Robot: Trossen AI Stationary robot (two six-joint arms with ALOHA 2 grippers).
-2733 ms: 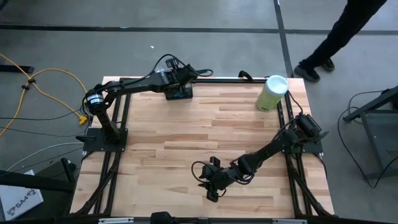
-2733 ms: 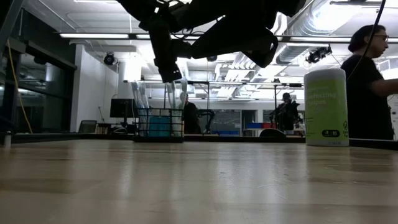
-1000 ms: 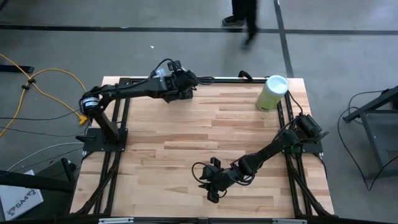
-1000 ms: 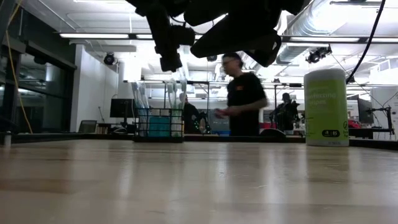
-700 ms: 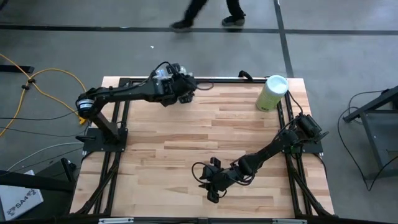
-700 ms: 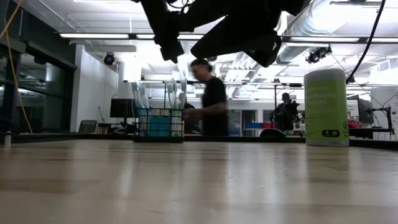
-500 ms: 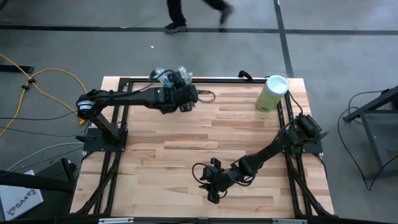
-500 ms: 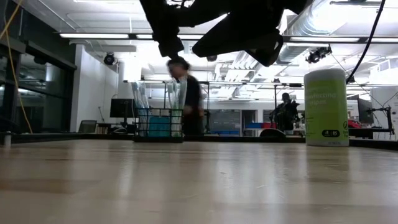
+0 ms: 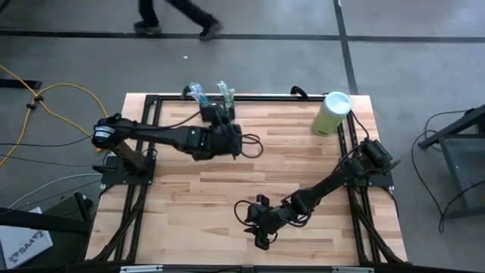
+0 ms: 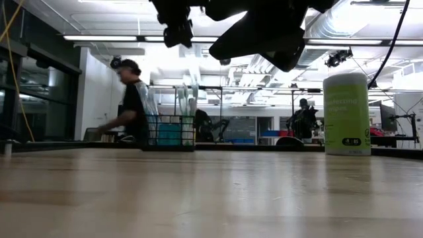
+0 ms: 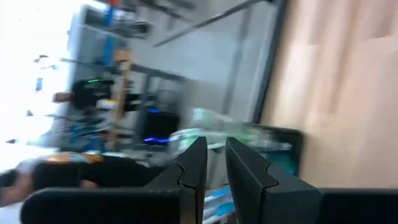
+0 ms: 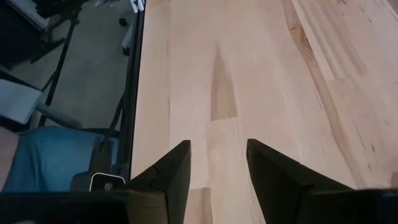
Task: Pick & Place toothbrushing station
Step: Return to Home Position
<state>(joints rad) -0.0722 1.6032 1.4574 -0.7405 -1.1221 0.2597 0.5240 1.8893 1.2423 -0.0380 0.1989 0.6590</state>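
The toothbrushing station [image 9: 216, 114], a small black slotted holder with toothbrushes [image 9: 223, 91] sticking up out of it, stands on its bottom at the table's far edge; it also shows in the low view [image 10: 169, 131] and the left wrist view [image 11: 277, 149]. My left gripper [image 9: 226, 133] hangs above the table just on the near side of the station and points toward it. Its fingers [image 11: 196, 163] stand a narrow gap apart with nothing between them. My right gripper [image 9: 256, 227] is open over bare wood near the table's front edge [image 12: 217, 163].
A pale green cylinder with a white lid [image 9: 331, 114] stands at the far right corner [image 10: 346, 112]. Black frame rails run along the table's edges [image 9: 265, 96]. A person [image 10: 132, 99] walks past behind the table. Bare wood lies between the two arms [image 9: 288, 159].
My left gripper has drawn back from over the station toward the table's near edge and a little to the right, turning as the arm swung. The station has stayed at the far edge, and its toothbrushes now show from above. The person has walked leftward behind the table.
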